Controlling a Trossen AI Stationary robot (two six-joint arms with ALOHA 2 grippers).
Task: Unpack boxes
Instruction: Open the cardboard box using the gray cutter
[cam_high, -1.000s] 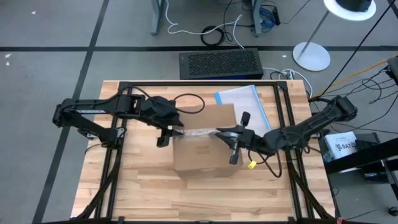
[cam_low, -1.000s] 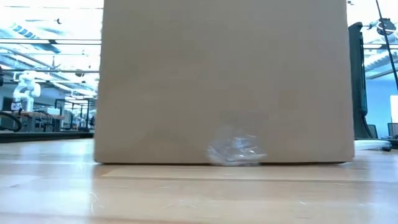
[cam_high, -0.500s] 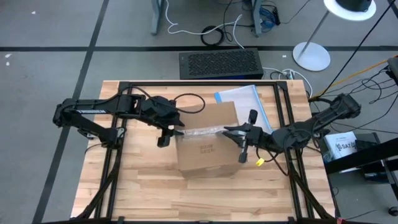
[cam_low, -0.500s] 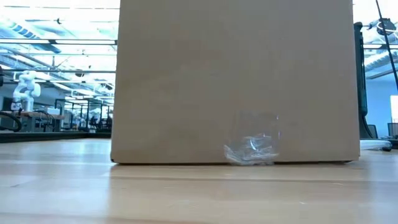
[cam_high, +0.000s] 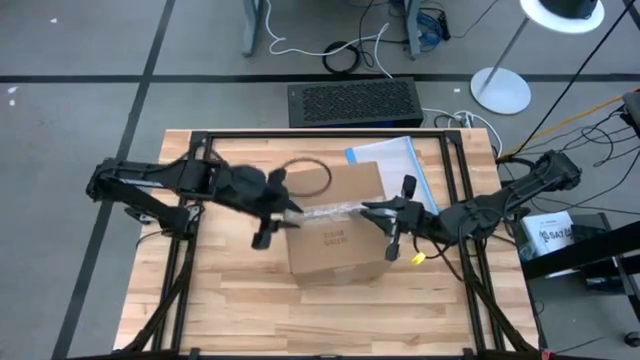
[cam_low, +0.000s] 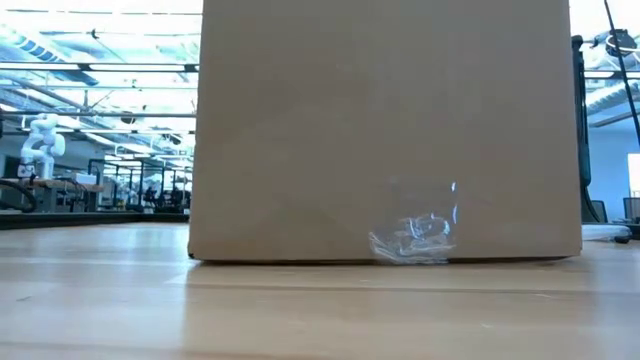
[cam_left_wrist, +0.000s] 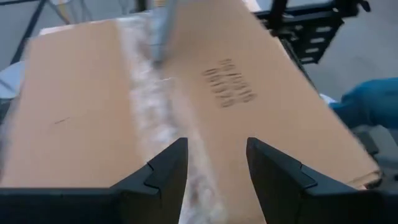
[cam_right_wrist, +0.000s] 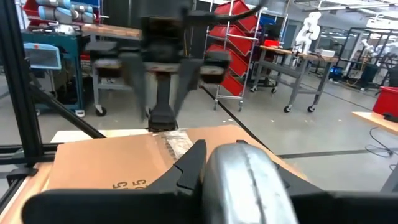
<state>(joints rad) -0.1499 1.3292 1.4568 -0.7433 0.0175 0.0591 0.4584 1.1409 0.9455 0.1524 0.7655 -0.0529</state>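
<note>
Okay, on my left the left gripper (cam_high: 268, 222) sits at the left edge of the box (cam_high: 335, 240), its fingers (cam_left_wrist: 163, 171) parted with a narrow gap, straddling the crinkled strip of clear tape (cam_left_wrist: 149, 118) along the top seam and gripping nothing. That brown box stands mid-table, and fills my low view. A scrap of clear tape (cam_low: 412, 238) clings to its near face. To the right, my right gripper (cam_high: 393, 222) is over the box's right edge; its fingers are nearly closed. Behind lies a clear pouch (cam_high: 395, 160).
</note>
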